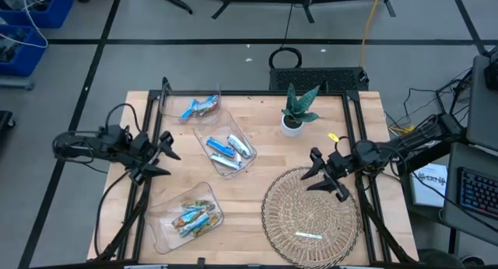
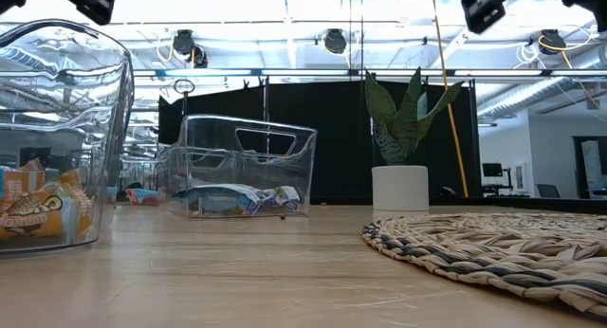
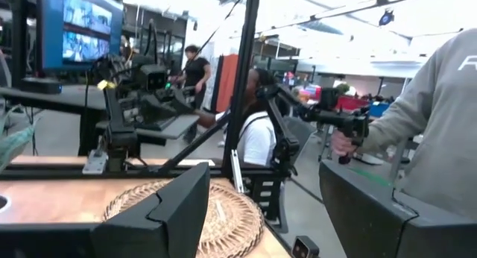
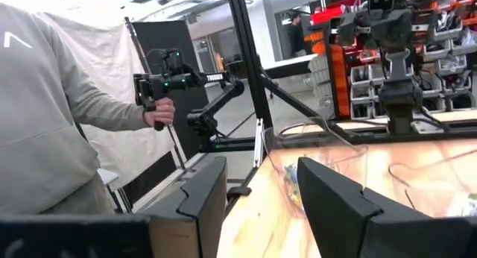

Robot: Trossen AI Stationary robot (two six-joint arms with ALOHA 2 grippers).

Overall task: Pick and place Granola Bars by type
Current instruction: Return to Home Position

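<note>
Left gripper [image 1: 166, 154] hovers over the table's [image 1: 253, 195] left edge, just left of the middle bin [image 1: 208, 129]. Its fingers are spread wide and hold nothing, and the left wrist view shows the same wide gap. Right gripper [image 1: 314, 171] hangs above the far rim of the woven mat [image 1: 311, 200] on the right, with its fingers also spread and empty. Three clear bins sit in a slanted column down the table's left half. The far bin [image 1: 167, 98] holds blue bars [image 1: 198, 108], the middle bin holds silver-blue bars [image 1: 227, 147], and the near bin [image 1: 163, 232] holds orange and green bars [image 1: 193, 217]. A lone bar [image 1: 307, 235], pale and shiny, lies flat on the mat near its front edge, well apart from both grippers and all the bins. A plant [image 1: 298, 111] in a white pot stands upright at the back, between the far bin and the right arm. In the low view the orange wrappers press against the near bin's wall. Both wrist views show a person [image 4: 45, 116] in a grey sleeve beyond the table edge, one hand [image 4: 159, 112] gripping a dark handheld rig.
</note>
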